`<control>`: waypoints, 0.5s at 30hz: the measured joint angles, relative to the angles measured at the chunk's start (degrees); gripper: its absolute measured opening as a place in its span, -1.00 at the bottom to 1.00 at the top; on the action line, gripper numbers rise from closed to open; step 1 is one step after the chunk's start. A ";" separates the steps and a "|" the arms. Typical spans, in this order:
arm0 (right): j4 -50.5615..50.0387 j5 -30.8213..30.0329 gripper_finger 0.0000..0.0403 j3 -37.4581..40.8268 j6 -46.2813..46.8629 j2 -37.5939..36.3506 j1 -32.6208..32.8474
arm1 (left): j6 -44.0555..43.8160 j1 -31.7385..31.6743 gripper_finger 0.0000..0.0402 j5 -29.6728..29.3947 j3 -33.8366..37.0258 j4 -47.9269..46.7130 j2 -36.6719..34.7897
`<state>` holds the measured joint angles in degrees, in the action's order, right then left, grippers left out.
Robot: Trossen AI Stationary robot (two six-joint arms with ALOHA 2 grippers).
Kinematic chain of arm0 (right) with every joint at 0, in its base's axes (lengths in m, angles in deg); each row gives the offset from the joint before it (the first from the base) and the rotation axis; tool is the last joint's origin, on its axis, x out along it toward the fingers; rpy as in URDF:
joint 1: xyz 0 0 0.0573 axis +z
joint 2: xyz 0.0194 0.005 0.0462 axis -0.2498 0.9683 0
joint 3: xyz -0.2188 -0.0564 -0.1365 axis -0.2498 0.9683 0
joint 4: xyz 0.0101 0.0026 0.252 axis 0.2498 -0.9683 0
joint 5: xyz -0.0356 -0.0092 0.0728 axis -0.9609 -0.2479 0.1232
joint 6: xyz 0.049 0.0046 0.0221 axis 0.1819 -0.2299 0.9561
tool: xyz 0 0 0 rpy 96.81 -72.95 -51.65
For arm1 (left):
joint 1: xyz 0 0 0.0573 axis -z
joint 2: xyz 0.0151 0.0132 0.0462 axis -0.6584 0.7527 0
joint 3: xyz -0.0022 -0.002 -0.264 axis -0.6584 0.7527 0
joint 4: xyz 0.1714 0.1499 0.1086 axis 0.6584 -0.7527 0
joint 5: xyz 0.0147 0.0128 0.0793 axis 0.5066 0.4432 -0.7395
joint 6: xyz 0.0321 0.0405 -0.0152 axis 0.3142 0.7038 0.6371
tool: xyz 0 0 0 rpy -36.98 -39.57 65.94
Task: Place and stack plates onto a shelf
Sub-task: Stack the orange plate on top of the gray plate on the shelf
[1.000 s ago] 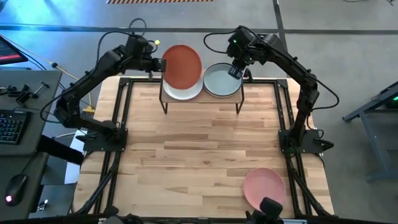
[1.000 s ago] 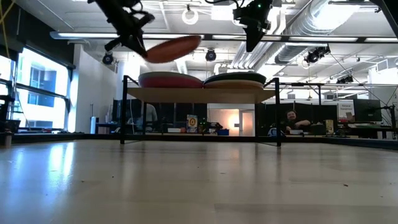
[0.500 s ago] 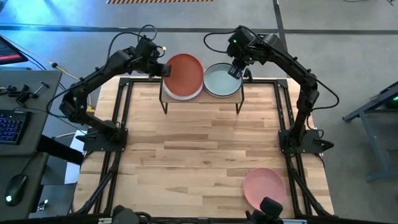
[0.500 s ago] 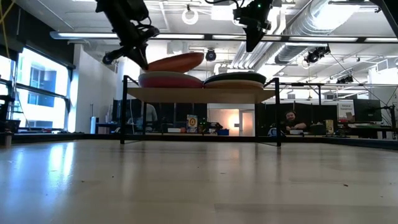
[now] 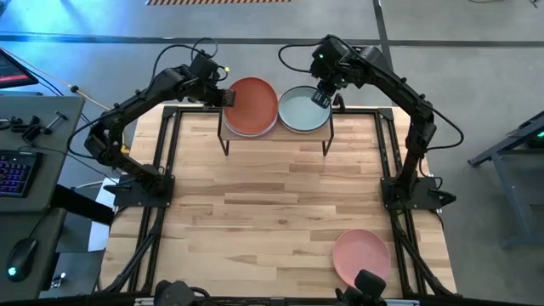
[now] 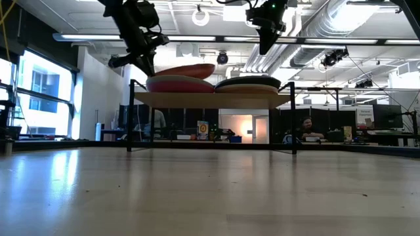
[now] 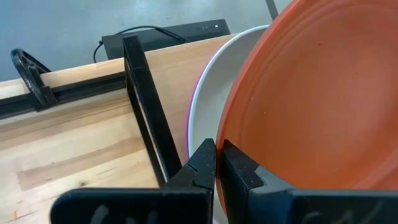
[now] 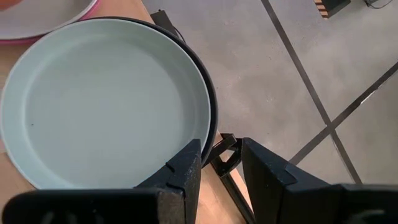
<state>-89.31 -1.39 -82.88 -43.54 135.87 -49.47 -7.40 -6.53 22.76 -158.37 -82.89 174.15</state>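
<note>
While the broad butcher-block tabletop (image 5: 272, 195) of pale striped wood fills mid-frame, the shelf (image 5: 276, 134), a wooden rectangle on thin black legs, stands at upper centre. On it lie two stacks of round matte plates: the terracotta plate (image 5: 252, 105) tops the left, a pale grey-green plate (image 5: 303, 110) the right. A pink plate (image 5: 360, 254) lies lower right. The left gripper (image 7: 217, 163) pinches the terracotta rim; the right gripper (image 8: 217, 163) hovers, fingers apart. No writing is legible.

I'm looking into an open-plan lab: exposed ceiling ducts (image 6: 341, 26), concrete floor (image 5: 102, 21), a keyboard (image 5: 15, 172) beside the table (image 5: 272, 212).
</note>
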 joint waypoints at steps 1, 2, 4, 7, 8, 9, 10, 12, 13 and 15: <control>-0.02 0.35 -0.52 0.00 0.00 0.00 0.00 | 0.00 0.00 -1.00 -0.03 0.00 -0.06 0.00; -0.02 0.82 -0.52 0.00 -0.01 0.00 0.00 | 0.00 0.00 -1.00 -0.12 0.00 -0.05 0.00; -0.03 1.24 -0.52 0.00 -0.04 0.00 0.00 | 0.00 0.00 -0.99 -0.25 0.00 -0.15 0.00; -0.04 0.94 -0.52 0.00 0.02 0.00 0.00 | -0.05 0.00 -0.95 -0.24 0.00 -0.87 0.00; -0.04 0.93 -0.52 0.00 0.01 0.00 0.00 | -0.25 0.00 -0.93 -0.24 0.00 -1.19 0.00; -0.04 0.93 -0.52 0.00 0.00 0.00 0.00 | -0.27 0.00 -0.91 -0.24 0.00 -1.40 0.00; -0.04 0.91 -0.52 0.00 -0.06 0.00 0.00 | -0.32 0.00 -0.89 -0.24 0.00 -1.55 0.00; -0.04 0.91 -0.52 0.00 -0.14 0.00 0.00 | -0.31 0.00 -0.85 -0.26 0.00 -1.91 0.00; -0.04 0.91 -0.52 0.00 -0.15 0.00 0.00 | -0.31 0.00 -0.83 -0.27 0.00 -1.92 0.00; -0.04 0.91 -0.52 0.00 -0.15 0.00 0.00 | -0.29 0.00 -0.80 -0.37 0.00 -1.89 0.00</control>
<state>-89.35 -0.48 -82.88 -43.69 135.87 -49.47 -7.69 -6.53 22.39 -158.37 -84.78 174.15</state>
